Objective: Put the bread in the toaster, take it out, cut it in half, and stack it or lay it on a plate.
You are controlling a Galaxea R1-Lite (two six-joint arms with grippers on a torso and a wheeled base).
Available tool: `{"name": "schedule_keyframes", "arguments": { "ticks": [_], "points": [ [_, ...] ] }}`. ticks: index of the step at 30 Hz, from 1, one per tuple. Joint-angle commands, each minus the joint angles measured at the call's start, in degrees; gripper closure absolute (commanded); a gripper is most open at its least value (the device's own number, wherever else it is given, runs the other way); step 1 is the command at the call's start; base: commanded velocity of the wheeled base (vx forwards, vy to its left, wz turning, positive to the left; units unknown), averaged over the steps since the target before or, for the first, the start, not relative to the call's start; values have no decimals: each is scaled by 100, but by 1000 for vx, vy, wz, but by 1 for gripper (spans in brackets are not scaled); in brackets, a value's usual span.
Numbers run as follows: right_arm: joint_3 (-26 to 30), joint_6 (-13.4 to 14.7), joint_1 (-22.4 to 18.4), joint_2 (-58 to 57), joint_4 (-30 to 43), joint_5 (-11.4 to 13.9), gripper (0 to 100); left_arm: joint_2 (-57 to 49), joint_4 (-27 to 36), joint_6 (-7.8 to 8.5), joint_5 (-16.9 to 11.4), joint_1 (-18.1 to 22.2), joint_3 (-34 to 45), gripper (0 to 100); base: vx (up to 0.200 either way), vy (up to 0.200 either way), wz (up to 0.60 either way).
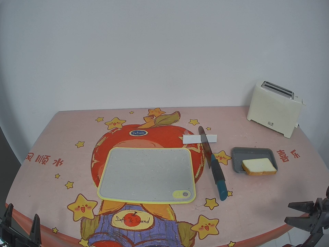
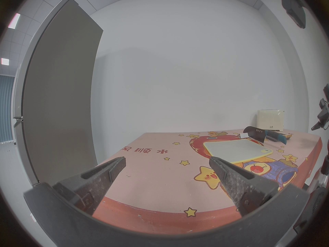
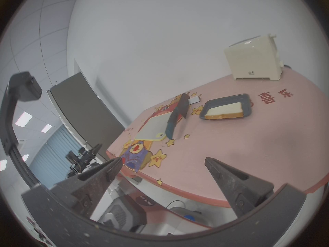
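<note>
A slice of bread (image 1: 259, 166) lies in a small grey plate (image 1: 252, 151) on the right side of the pink table (image 1: 51, 186). Behind it, at the back right corner, stands the cream toaster (image 1: 274, 108) with its slots facing up. A knife (image 1: 214, 165) with a blue handle lies between the plate and the grey cutting board (image 1: 147, 174). My left gripper (image 1: 22, 212) is open at the table's front left edge, holding nothing. My right gripper (image 1: 288, 212) is open off the front right edge, well short of the bread (image 3: 225, 111) and toaster (image 3: 255, 59).
A white strip (image 1: 199, 139) lies under the knife blade behind the board. A grey partition panel (image 2: 58, 96) stands left of the table. The table has a rounded front edge, and bare surface lies left of the cutting board (image 2: 236, 150).
</note>
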Motion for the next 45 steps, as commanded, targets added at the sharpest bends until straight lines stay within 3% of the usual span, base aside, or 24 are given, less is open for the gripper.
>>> {"name": "schedule_keyframes", "arguments": {
  "ticks": [1,4,5,6,7,8,9,13,17,23,24,25,26,29,39,43,45],
  "points": [
    [84,430,180,506,-42,86,0,-49,-1,-1,-4,0,101,0,0,0,0],
    [4,1027,180,638,-288,130,0,-49,-1,-1,-4,0,101,0,0,0,0],
    [-48,1379,180,744,-499,157,0,-49,-1,-1,-4,0,101,0,0,0,0],
    [-48,1379,180,744,-499,157,0,-49,-1,-1,-4,0,101,0,0,0,0],
    [-75,1783,206,902,-754,148,0,-49,-1,-1,5,0,101,0,0,0,0],
    [-75,1783,206,902,-754,148,0,-49,-1,-1,5,0,101,0,0,0,0],
    [-101,2143,198,1139,-1009,148,0,-49,-1,8,5,0,101,0,0,0,0],
    [-83,2882,154,1341,-1563,113,0,-49,-1,-1,-4,0,101,0,0,0,0],
    [-101,3945,198,1368,-1870,121,0,-49,-1,-1,-4,0,101,0,0,0,0],
    [-127,5141,198,1649,-2530,121,0,-49,-1,-1,-4,0,101,0,0,0,0],
    [-127,5536,206,1728,-2661,121,0,-49,-1,-1,-4,0,101,0,0,0,0],
    [-127,5650,206,1746,-2705,121,0,-49,-1,-1,5,0,101,0,0,0,0],
    [-136,6019,224,1807,-2855,139,0,-49,-1,-1,5,0,101,0,0,0,0],
    [-101,6564,523,2000,-3277,139,0,-49,-1,-1,5,0,101,0,0,0,0],
    [101,6608,646,2818,-3743,86,0,-49,-1,-1,5,0,101,0,0,0,0],
    [312,6608,637,3205,-4331,-257,0,-49,-1,-1,5,0,101,0,0,0,0],
    [532,6626,663,3336,-4578,-555,0,-49,-1,-1,5,0,101,0,0,0,0]
  ]
}}
